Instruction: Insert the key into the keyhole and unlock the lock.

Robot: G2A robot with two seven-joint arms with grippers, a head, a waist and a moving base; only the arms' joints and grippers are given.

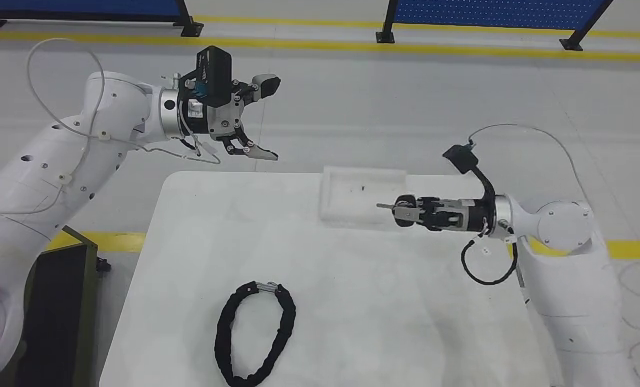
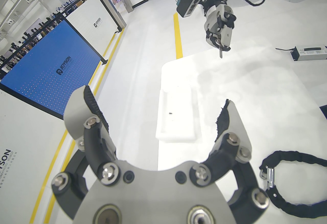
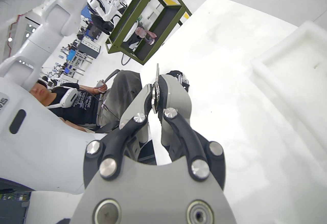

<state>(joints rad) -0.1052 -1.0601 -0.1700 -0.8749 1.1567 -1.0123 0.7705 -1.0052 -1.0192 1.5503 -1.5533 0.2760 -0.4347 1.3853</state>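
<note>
The key is a thin, flat metal blade on a round bow. The bow is clamped between the 2 black-padded fingers of the right gripper, and in the right wrist view the blade sticks out past the fingertips. The gripper hangs above the desk by the right end of the tray, with the key pointing toward the robot's left.

The lock is a chain in a black woven sleeve, bent into an oval loop and closed by a short silvery cylinder. It lies flat on the front left part of the smooth white desk, well apart from the key. Its keyhole cannot be made out.

The left gripper is raised near the desk's far left corner. Its 2 curved metal fingers, lined with rough black pads, are spread wide with nothing between them.

The tray is shallow, white and foam-like with a raised rim, and it sits at the desk's far edge. A green metal rack stands beside the desk on the left. A grey box with a cable lies on the floor.
</note>
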